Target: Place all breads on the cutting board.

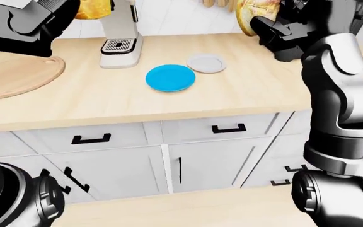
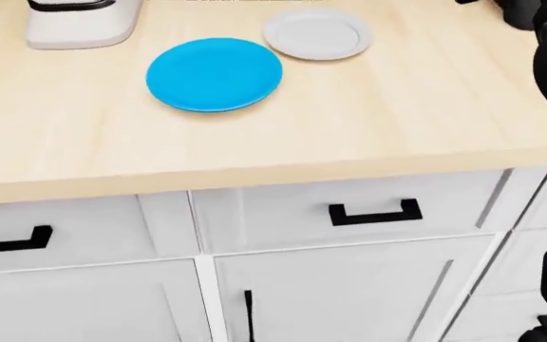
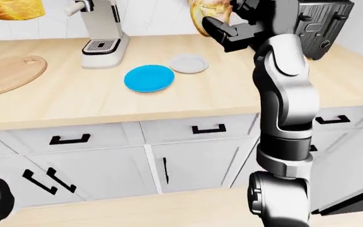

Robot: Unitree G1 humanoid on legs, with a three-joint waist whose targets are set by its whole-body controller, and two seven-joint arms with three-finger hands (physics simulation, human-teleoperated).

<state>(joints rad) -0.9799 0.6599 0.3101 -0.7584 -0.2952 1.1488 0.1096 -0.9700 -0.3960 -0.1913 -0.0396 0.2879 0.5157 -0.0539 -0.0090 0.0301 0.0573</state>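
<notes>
You stand back from the pale wooden table [image 1: 169,101] with a golden-brown bread in each raised hand, and neither is down yet: the round light-wood cutting board [image 3: 5,73] lies bare at the left edge of the right-eye view, so by these pictures the whole placing step remains. Your left hand [image 1: 27,19] sits at the top left of the left-eye view, its dark fingers closed round a crusty yellow bread [image 1: 93,8], high above the board and a little to its right. Your right hand [image 3: 241,23] holds the second golden bread [image 3: 208,14] near the top of the right-eye view, fingers clamped on its lower right side, well apart from the board. Between the two hands stand a white espresso machine [image 3: 103,33], a flat blue round plate [image 2: 215,73] and a small white plate [image 2: 316,33] just beside it, both bare. The machine stands just right of the board, so I judge the left bread has the short, open drop, while the right one must cross over the plates and past the machine. The table's near edge runs above white drawers with black handles [image 2: 373,212], and the board lies well back from that edge at the left. A dark appliance [image 3: 320,28] crowds the right end.
</notes>
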